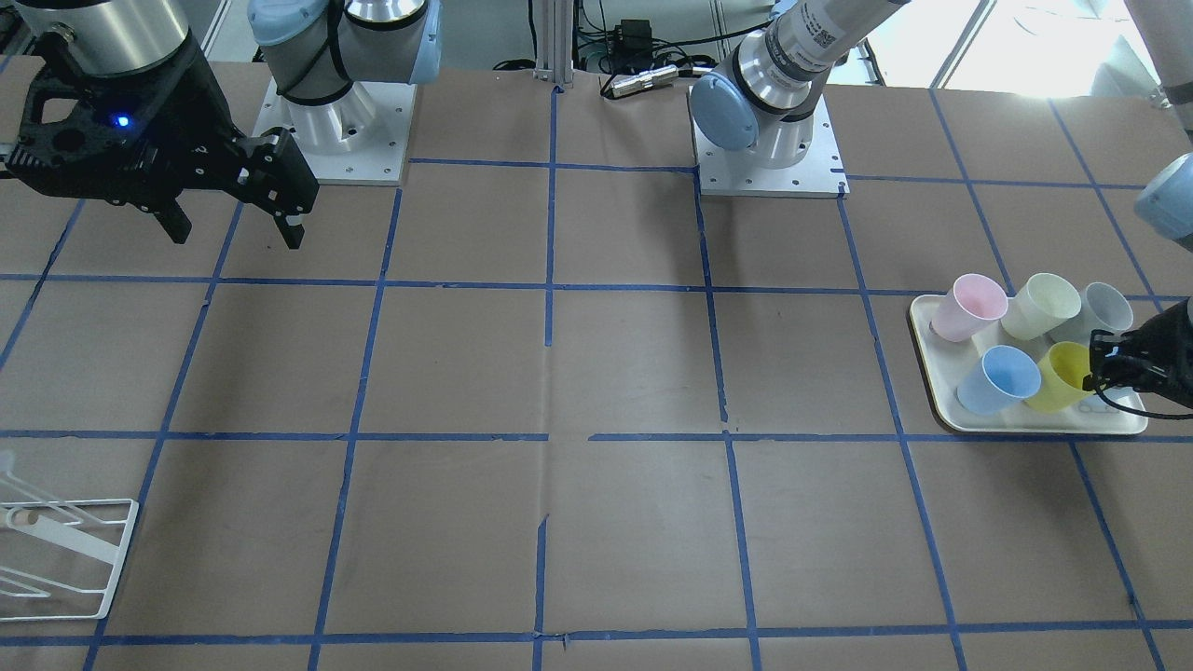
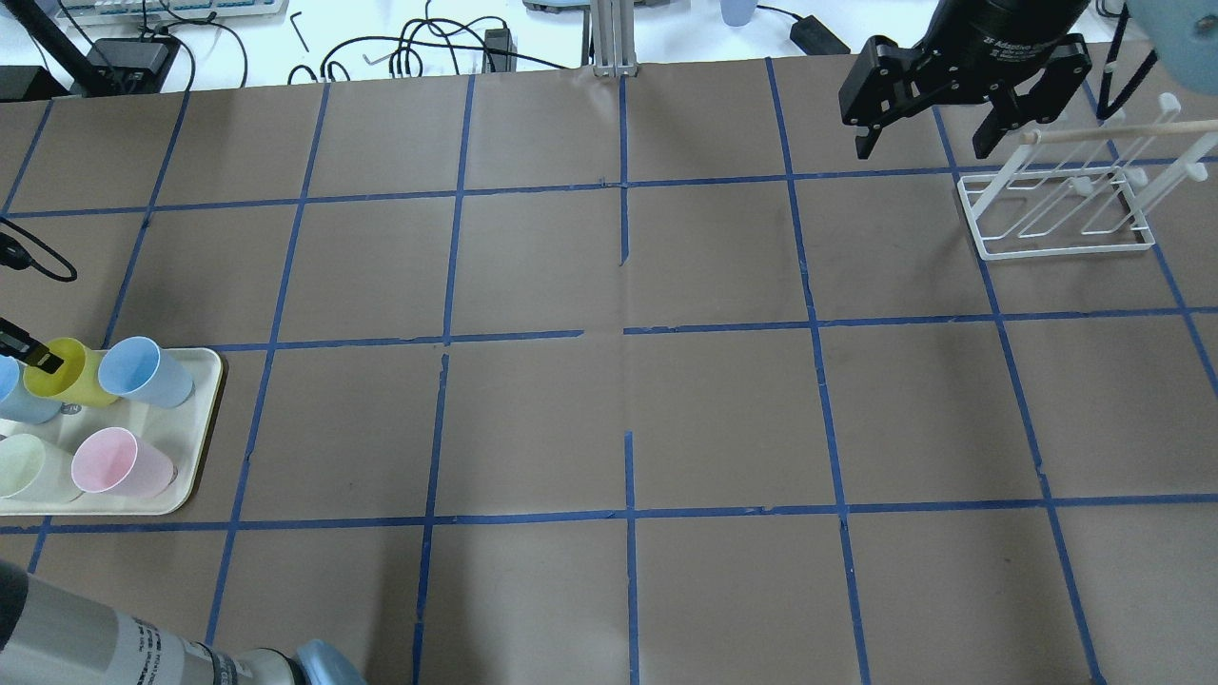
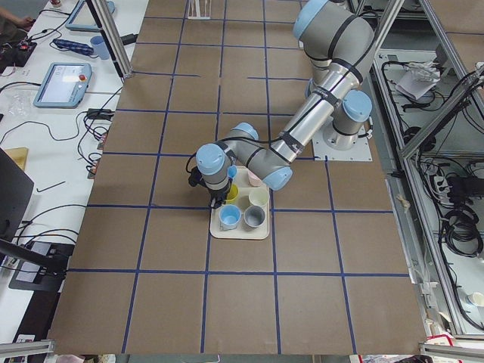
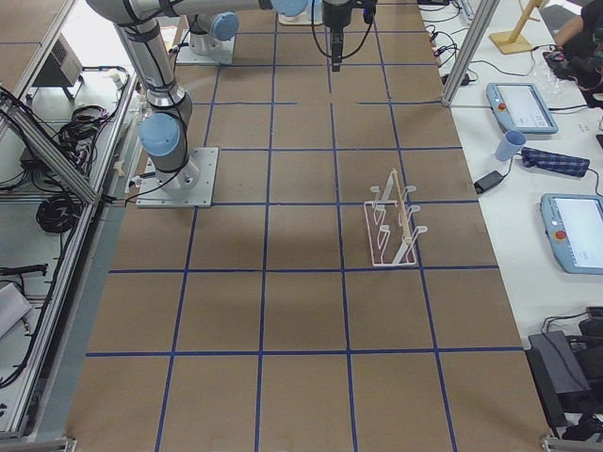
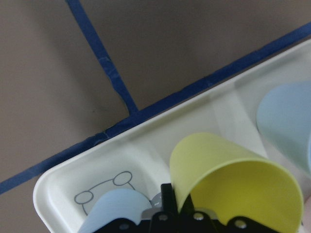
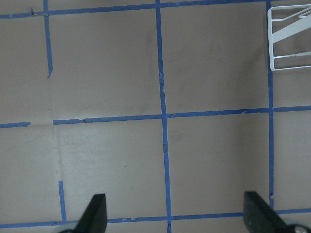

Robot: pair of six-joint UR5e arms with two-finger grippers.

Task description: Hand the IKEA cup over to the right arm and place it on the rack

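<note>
Yellow IKEA cup (image 1: 1058,377) on tray (image 1: 1025,427), left gripper (image 1: 1098,371) at its rim, closure unclear, right gripper (image 1: 238,233) wide open, empty

Left pincer (image 1: 1095,373) low, right pincer (image 1: 238,233) spread

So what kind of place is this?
Probably a robot lab: a left arm and a right arm bolted to the table, blue tape lines gridding it, and control tablets and cables on side benches.
</note>
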